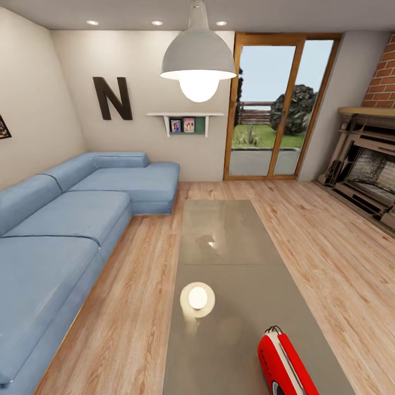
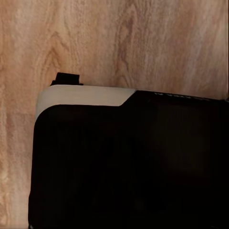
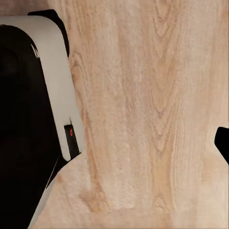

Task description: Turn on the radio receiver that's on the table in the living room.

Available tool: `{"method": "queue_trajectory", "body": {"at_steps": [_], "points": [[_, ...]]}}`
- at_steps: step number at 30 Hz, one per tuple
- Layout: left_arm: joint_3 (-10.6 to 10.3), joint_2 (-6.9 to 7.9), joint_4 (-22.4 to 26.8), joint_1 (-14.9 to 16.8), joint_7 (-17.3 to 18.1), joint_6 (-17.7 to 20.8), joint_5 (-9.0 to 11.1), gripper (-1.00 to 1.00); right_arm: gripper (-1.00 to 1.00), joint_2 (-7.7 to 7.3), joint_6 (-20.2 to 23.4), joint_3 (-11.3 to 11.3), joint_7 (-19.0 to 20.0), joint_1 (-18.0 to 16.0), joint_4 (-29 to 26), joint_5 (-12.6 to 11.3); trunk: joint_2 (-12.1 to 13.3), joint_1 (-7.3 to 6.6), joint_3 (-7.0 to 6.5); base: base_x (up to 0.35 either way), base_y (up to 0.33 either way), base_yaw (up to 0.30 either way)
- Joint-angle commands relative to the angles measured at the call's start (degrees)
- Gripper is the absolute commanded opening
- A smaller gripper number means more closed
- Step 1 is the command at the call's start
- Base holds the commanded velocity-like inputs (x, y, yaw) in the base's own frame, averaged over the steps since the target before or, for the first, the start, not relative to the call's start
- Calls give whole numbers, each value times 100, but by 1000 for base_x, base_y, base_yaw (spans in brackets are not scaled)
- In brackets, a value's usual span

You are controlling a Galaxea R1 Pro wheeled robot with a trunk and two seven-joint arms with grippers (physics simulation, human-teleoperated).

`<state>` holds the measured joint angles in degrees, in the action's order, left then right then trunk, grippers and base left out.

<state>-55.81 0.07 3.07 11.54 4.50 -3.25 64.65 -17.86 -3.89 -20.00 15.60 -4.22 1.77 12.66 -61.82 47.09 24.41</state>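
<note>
The small bright red rounded radio receiver (image 1: 286, 363) with a white-grey side band and thin wire handle stood on the near right part of the long low glossy grey-brown tabletop (image 1: 230, 247), cut by the head view's lower edge. A blue sectional sofa (image 1: 66, 219) lay left of it on the light wood plank floor (image 1: 329, 241). The state of either arm's jaws could not be told.

Radio receiver (image 1: 286, 363) on table (image 1: 230, 258) near end; sofa (image 1: 66, 219) left, fireplace (image 1: 365, 164) right.
</note>
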Motion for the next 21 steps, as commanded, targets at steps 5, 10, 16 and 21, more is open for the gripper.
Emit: {"method": "queue_trajectory", "body": {"at_steps": [5,10,16,21], "points": [[37,-54,22,-2,-20,-21,33,-100,100,534,-4,-8,-406,0,-9,30,0,0,0,0,0,0],[20,-31,26,-2,-51,-17,-13,-100,100,1293,-6,-12,-464,0,-10,26,0,0,0,0,0,0],[17,-11,19,-2,-56,-17,-23,-100,100,1529,-6,-6,-469,0,-10,26,0,0,0,0,0,0],[12,10,18,-2,-55,-17,-23,-100,100,1550,-6,-9,-470,0,-10,28,0,0,0,0,0,0]]}}
